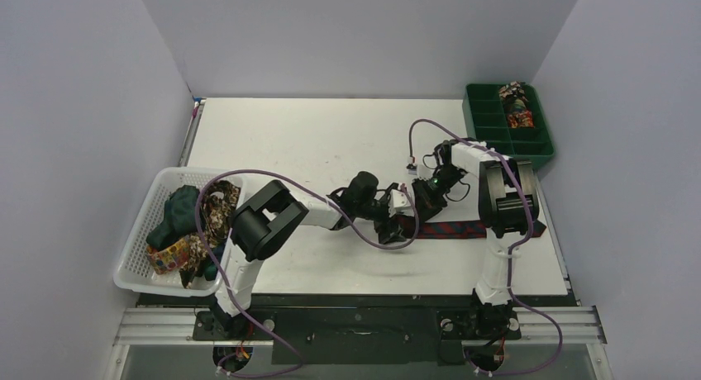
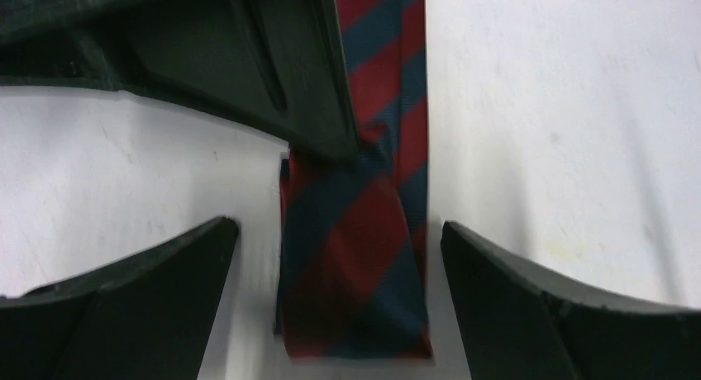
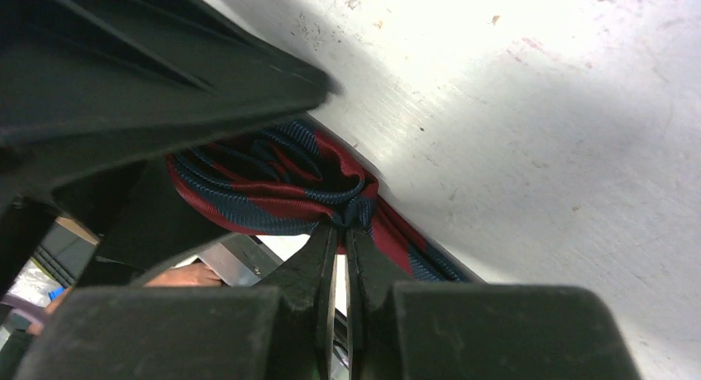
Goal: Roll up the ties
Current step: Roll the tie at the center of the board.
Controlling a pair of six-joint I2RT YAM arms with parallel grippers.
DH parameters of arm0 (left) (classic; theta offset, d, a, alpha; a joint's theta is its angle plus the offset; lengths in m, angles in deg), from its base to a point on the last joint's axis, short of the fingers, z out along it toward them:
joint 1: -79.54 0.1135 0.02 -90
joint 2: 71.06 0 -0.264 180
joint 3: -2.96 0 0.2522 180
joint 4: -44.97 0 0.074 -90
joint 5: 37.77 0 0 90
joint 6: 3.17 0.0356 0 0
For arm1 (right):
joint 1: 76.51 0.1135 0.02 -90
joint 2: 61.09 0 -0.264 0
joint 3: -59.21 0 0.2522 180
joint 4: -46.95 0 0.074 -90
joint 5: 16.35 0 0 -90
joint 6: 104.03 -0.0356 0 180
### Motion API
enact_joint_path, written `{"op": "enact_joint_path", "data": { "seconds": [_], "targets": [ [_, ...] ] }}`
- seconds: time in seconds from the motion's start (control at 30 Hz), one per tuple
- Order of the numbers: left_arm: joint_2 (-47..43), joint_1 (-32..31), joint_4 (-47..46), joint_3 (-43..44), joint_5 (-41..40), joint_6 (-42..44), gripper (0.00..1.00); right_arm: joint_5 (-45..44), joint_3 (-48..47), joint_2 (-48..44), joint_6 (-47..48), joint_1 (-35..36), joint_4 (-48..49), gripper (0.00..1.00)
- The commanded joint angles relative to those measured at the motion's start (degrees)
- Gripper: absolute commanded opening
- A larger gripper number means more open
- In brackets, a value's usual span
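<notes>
Clamped shut in the right gripper [image 3: 340, 231]: a started coil of the navy-red tie [image 3: 273, 206], the rest flat on the table [image 1: 331, 132]; left gripper [image 2: 337, 231] wide, straddling it (empty). Rolling barely begun; next, probably turning the coil onward.

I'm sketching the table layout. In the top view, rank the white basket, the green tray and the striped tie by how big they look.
1. white basket: largest, though it sits nearer the camera.
2. green tray.
3. striped tie: smallest; only part of it shows.
</notes>
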Motion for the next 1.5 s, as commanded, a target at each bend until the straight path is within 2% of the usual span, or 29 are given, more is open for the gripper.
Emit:
{"op": "enact_joint_path", "data": {
  "seconds": [0.0,0.07,0.13,0.17,0.23,0.3,0.4,0.43,0.5,0.53,0.63,0.7,0.8,0.87,0.93,0.97,1.1,1.27,1.47],
  "targets": [
    [4.09,-1.27,4.48,5.12,-3.09,1.69,0.90,0.37,0.44,-1.81,-0.79,1.21,1.61,0.00],
    [4.17,-1.51,5.59,4.39,-4.91,2.94,0.79,1.00,0.42,-2.68,-1.14,1.54,1.10,0.00],
    [3.39,-1.37,5.30,2.23,-6.47,3.40,0.63,1.30,0.51,-3.65,-1.48,1.83,0.29,0.00],
    [2.96,-1.33,5.46,1.60,-6.85,4.01,0.51,1.41,0.58,-3.94,-1.56,1.87,-0.30,0.00],
    [2.17,-1.23,5.81,-0.27,-6.82,4.68,0.36,1.36,1.06,-4.73,-1.98,1.99,-0.59,0.00],
    [1.73,-1.07,5.67,-1.76,-5.97,4.84,0.28,0.96,1.69,-5.02,-2.10,1.92,-0.42,0.00],
    [1.68,-1.04,5.53,-2.71,-5.06,4.76,0.26,-0.62,1.69,-3.68,-2.98,1.90,0.99,0.02],
    [1.65,-1.08,5.44,-2.81,-4.96,4.57,0.25,-1.19,1.61,-3.48,-3.56,1.84,1.67,0.14],
    [1.80,-1.04,5.31,-2.92,-4.84,4.20,0.25,-1.76,1.57,-3.00,-4.53,1.81,2.94,0.29],
    [1.84,-1.04,5.33,-2.91,-4.84,4.10,0.25,-1.83,1.60,-2.85,-4.92,1.81,3.28,0.34],
    [1.87,-1.03,5.29,-2.75,-4.83,4.12,0.25,-1.25,1.49,-1.73,-5.28,2.05,4.01,0.37],
    [1.99,-0.99,5.22,-2.62,-4.79,3.87,0.25,-1.11,1.71,-1.05,-5.21,2.30,4.49,0.30],
    [2.21,-0.68,4.82,-2.25,-4.56,1.46,0.28,-2.98,2.31,-0.17,-4.01,2.81,4.60,0.10],
    [1.74,0.05,2.53,-2.96,-3.26,-0.68,0.34,-5.85,3.03,0.08,-2.84,3.00,4.85,0.00],
    [0.70,0.79,-0.72,-4.38,-1.56,-2.73,0.48,-8.38,3.86,0.33,-2.10,3.03,5.38,0.00],
    [0.19,1.58,-4.23,-6.08,0.35,-3.61,0.59,-9.19,4.35,0.33,-1.93,3.04,5.69,0.00],
    [-3.23,3.05,-18.26,-12.59,2.94,-7.58,0.80,-12.36,5.31,0.77,-1.58,3.09,7.37,0.00],
    [-3.53,3.25,-27.47,-14.92,2.68,-11.54,0.84,-14.02,4.99,1.25,-1.49,4.09,8.44,0.00],
    [0.67,2.57,-37.00,-14.21,1.02,-16.21,0.81,-15.59,4.86,2.09,-1.38,4.92,9.23,0.00]
  ]
}}
